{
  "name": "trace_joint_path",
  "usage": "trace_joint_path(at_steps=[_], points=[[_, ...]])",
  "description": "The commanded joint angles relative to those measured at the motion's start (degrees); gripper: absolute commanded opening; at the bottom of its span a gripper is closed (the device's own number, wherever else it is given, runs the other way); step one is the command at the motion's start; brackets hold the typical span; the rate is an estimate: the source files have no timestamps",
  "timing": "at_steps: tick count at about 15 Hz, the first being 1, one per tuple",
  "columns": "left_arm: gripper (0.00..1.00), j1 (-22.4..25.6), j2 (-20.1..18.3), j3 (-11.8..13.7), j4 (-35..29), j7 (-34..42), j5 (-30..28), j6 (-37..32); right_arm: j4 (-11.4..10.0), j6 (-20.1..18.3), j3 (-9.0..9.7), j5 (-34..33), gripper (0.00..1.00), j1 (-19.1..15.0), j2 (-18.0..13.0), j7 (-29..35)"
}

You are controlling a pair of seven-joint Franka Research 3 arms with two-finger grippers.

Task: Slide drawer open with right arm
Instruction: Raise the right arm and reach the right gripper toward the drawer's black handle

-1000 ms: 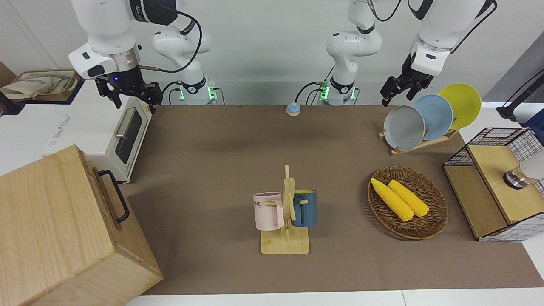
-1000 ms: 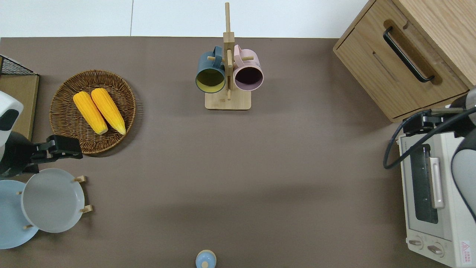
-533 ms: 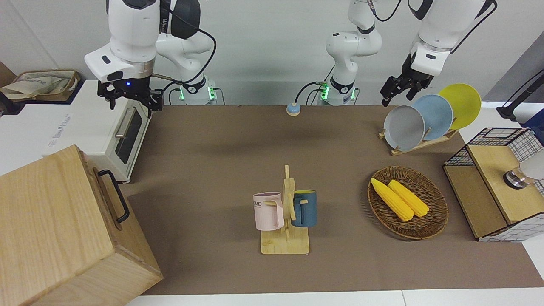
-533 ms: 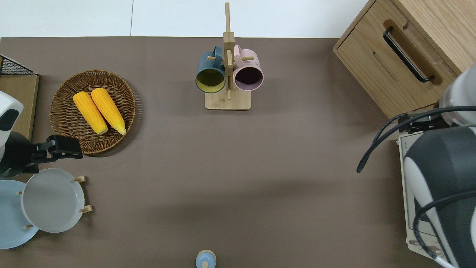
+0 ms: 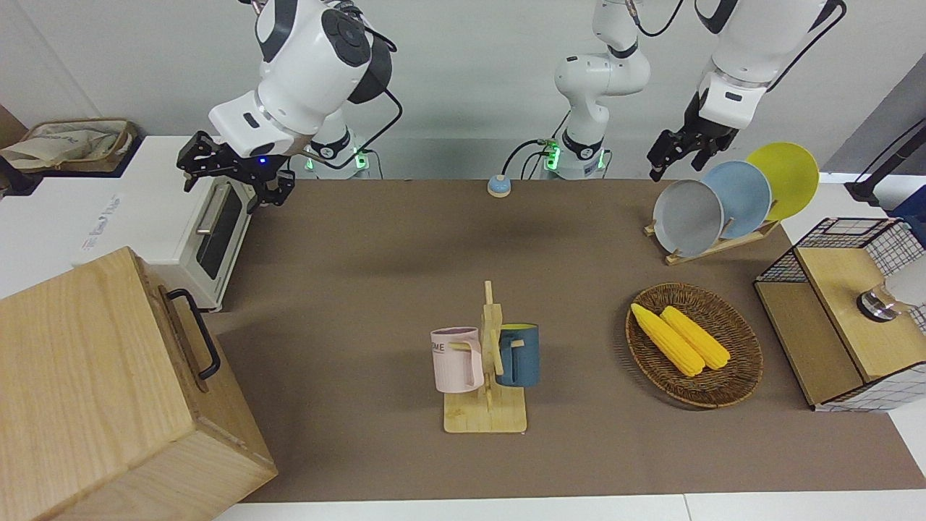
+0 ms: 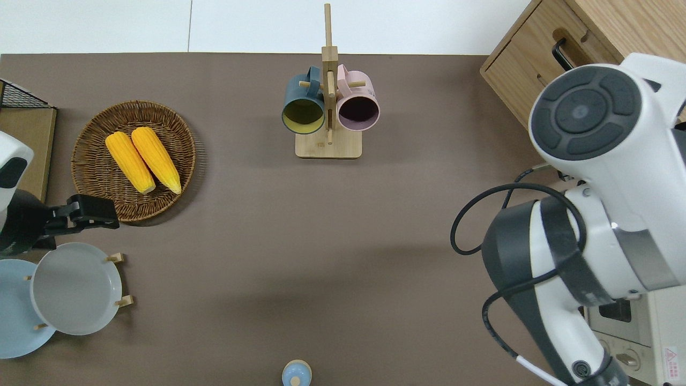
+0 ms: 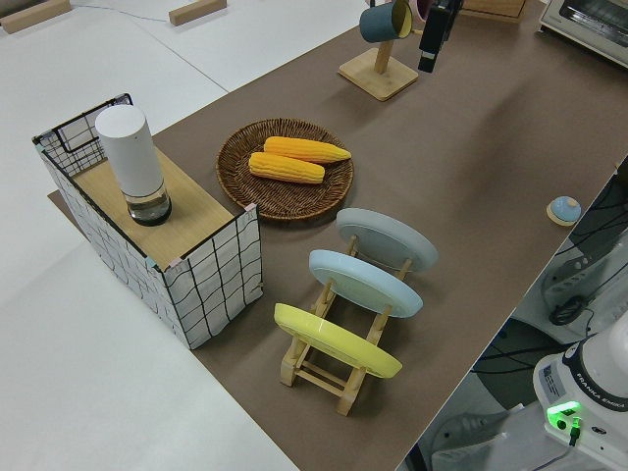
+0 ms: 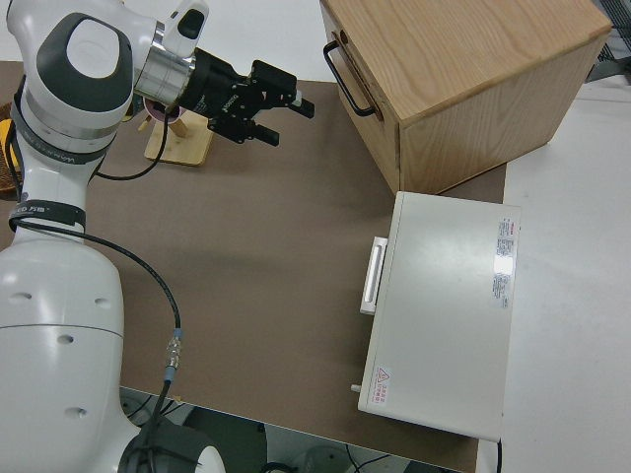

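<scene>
Pale wood drawer (image 8: pixel 367 106) with a black handle (image 8: pixel 347 78), white toaster oven (image 8: pixel 444 310), brown table (image 5: pixel 376 275).

In the overhead view the white jointed right arm (image 6: pixel 600 177) covers its own black two-finger hand, most of the light-wood drawer's (image 6: pixel 522 75) black bar handle (image 6: pixel 560 53), and much of the white toaster oven (image 6: pixel 638 332). The pale wooden box cabinet (image 5: pixel 87 391) is cut off by the front view's edge. The left side view shows only the tip of the left hand (image 7: pixel 432 34), its fingers too small to judge.
</scene>
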Motion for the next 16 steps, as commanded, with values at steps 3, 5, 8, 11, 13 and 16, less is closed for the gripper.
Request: trace_joint_path(at_steps=[3,5,8,11,13,16], points=[[0.99,-0.01,-0.47,0.24,0.21,0.42,-0.05,-0.89,-4.18,7.16,0.66,-11.57,0.983,-0.25,1.74,-0.47],[0.99,-0.01,-0.47,0.24,0.21,0.42,-0.05,-0.89,-4.27,7.95,0.66,-14.04,0.983,-0.25,2.98,-0.38],[0.99,-0.01,-0.47,0.24,0.21,0.42,-0.05,-0.89,-5.84,13.13,0.66,-20.09,0.983,-0.34,4.56,-0.47],[0.99,-0.01,-0.47,0.24,0.21,0.42,-0.05,-0.89,-9.01,16.65,0.66,-27.30,0.983,-0.34,5.61,1.72],[0.99,-0.01,-0.47,0.24,0.21,0.42,-0.05,-0.97,-10.15,18.06,0.66,-31.97,0.983,-0.34,6.23,2.61],[0.99,-0.01,-0.47,0.24,0.21,0.42,-0.05,-0.89,-10.42,19.47,0.66,-35.84,0.983,-0.25,7.46,2.96]])
